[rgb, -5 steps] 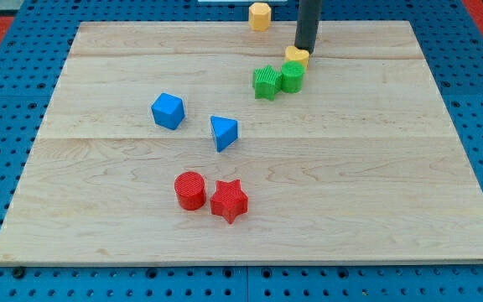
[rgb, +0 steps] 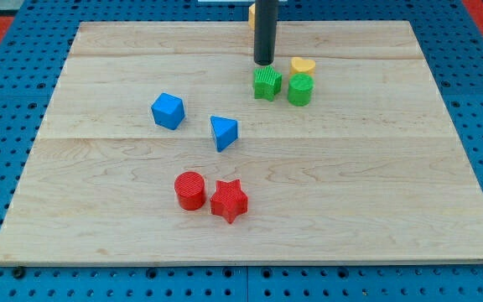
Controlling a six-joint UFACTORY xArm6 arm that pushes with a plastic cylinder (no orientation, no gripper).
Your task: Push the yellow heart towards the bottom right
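The yellow heart (rgb: 303, 65) lies near the view's top, right of centre, just above the green cylinder (rgb: 300, 89). My tip (rgb: 263, 63) stands to the heart's left, apart from it, directly above the green star-shaped block (rgb: 267, 84). The rod hides most of a second yellow block (rgb: 251, 12) at the board's top edge.
A blue cube-like block (rgb: 168, 111) and a blue triangular block (rgb: 223, 132) sit left of centre. A red cylinder (rgb: 190, 190) and a red star (rgb: 229, 201) sit side by side lower down. The wooden board (rgb: 392, 193) lies on a blue pegboard.
My tip has moved left, from above the heart to its left. The heart and the green cylinder have shifted slightly right and down; the green star and cylinder stand a little apart.
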